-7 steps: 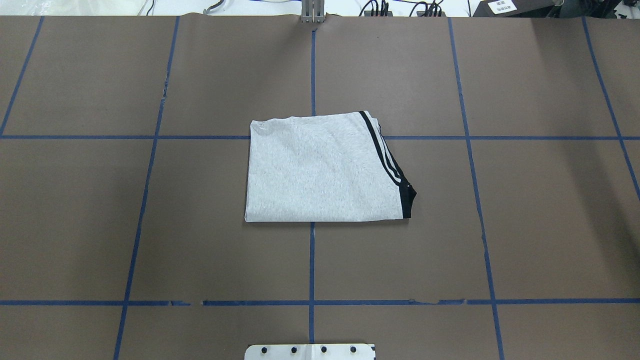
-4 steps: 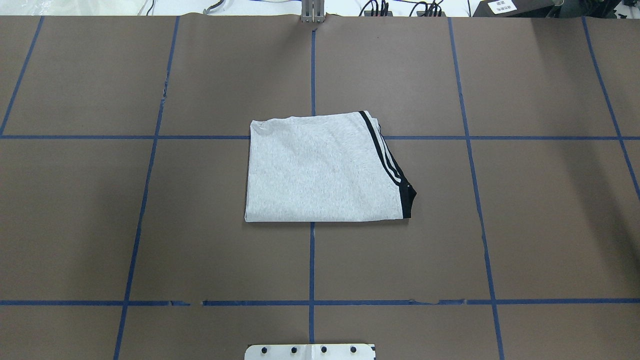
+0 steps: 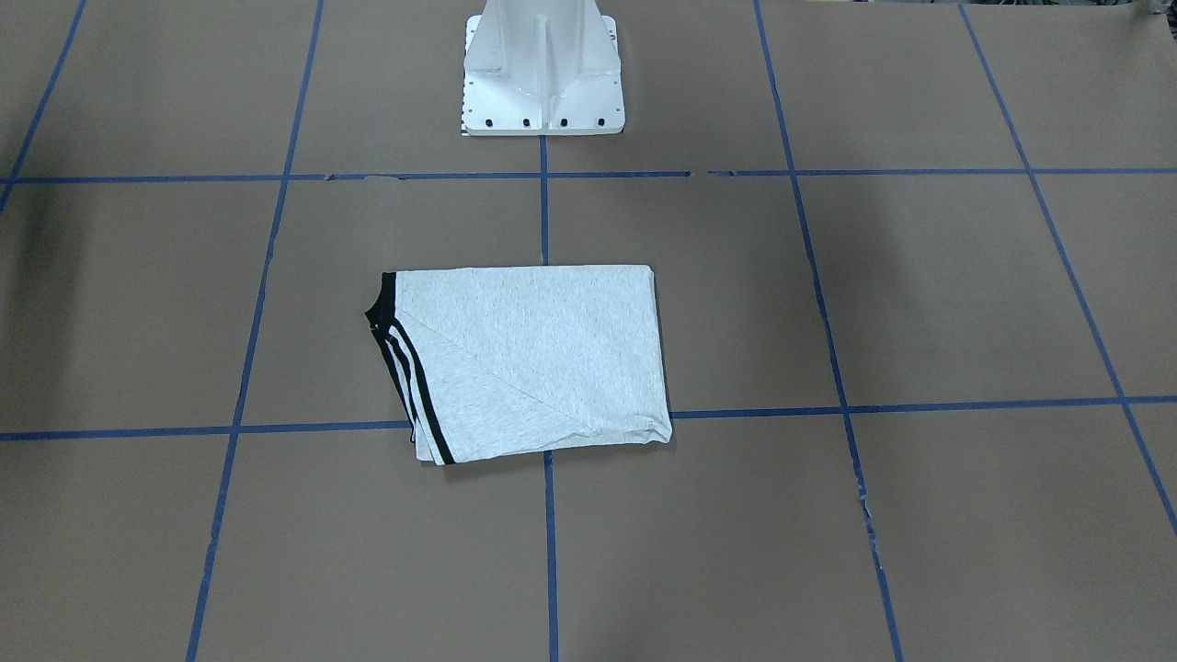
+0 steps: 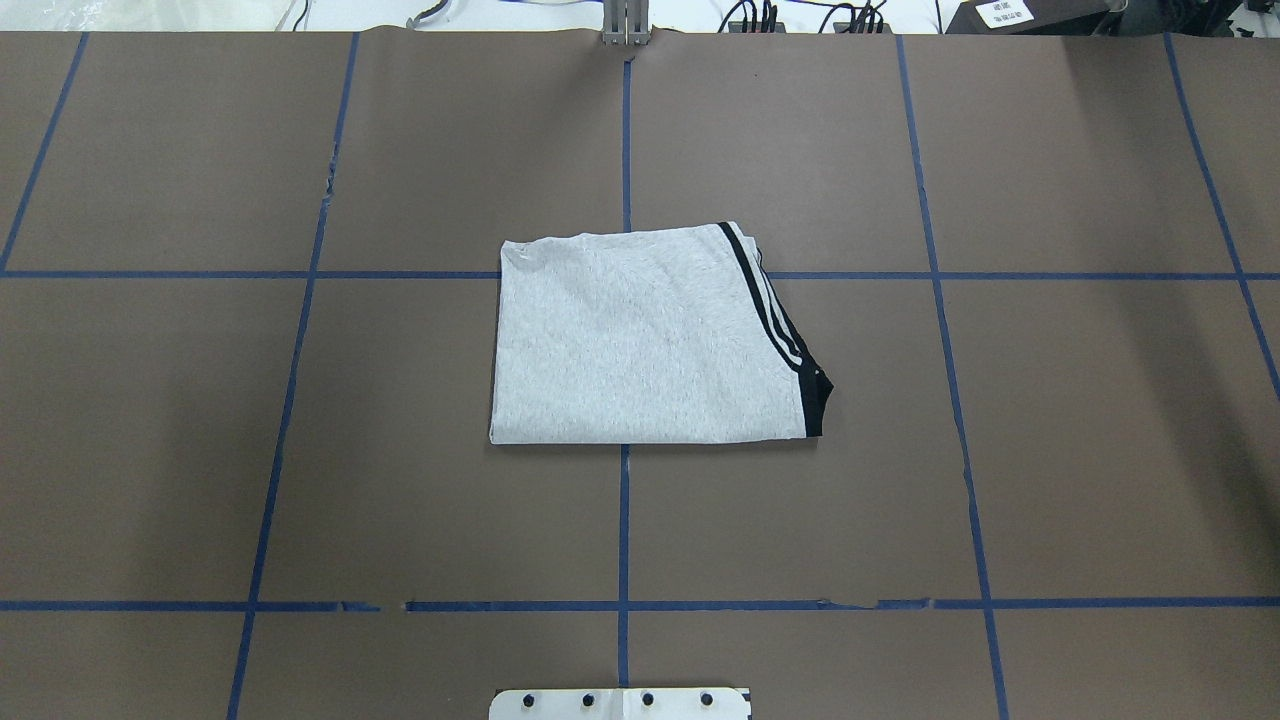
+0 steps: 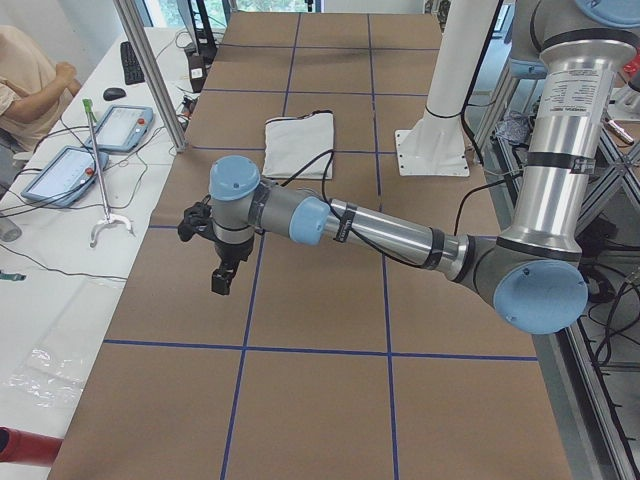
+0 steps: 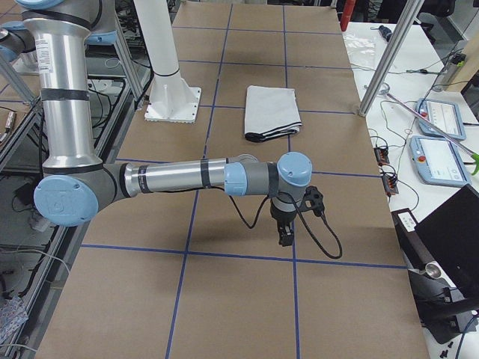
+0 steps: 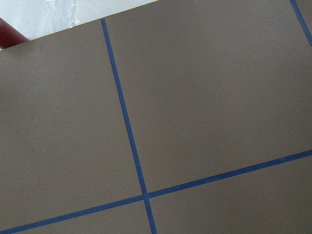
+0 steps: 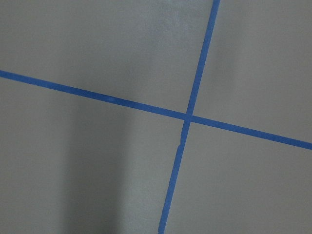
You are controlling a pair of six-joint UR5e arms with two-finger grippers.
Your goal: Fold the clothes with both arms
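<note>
The grey T-shirt (image 4: 640, 340) lies folded into a neat rectangle at the table's middle, black-striped sleeve hem along its right side. The print is hidden. It also shows in the front-facing view (image 3: 533, 359), the left view (image 5: 298, 145) and the right view (image 6: 272, 111). My left gripper (image 5: 222, 280) hangs over bare table far toward the left end, well away from the shirt. My right gripper (image 6: 284, 238) hangs over bare table far toward the right end. Both show only in the side views, so I cannot tell whether they are open or shut. The wrist views show brown table and blue tape, and the left one also white bench and a red cylinder.
The white pedestal base (image 3: 542, 83) stands at the robot's side of the table (image 4: 300, 450), which bears blue tape grid lines. Tablets (image 5: 120, 125) and cables lie on the white bench along the far side. A person (image 5: 25, 85) sits there.
</note>
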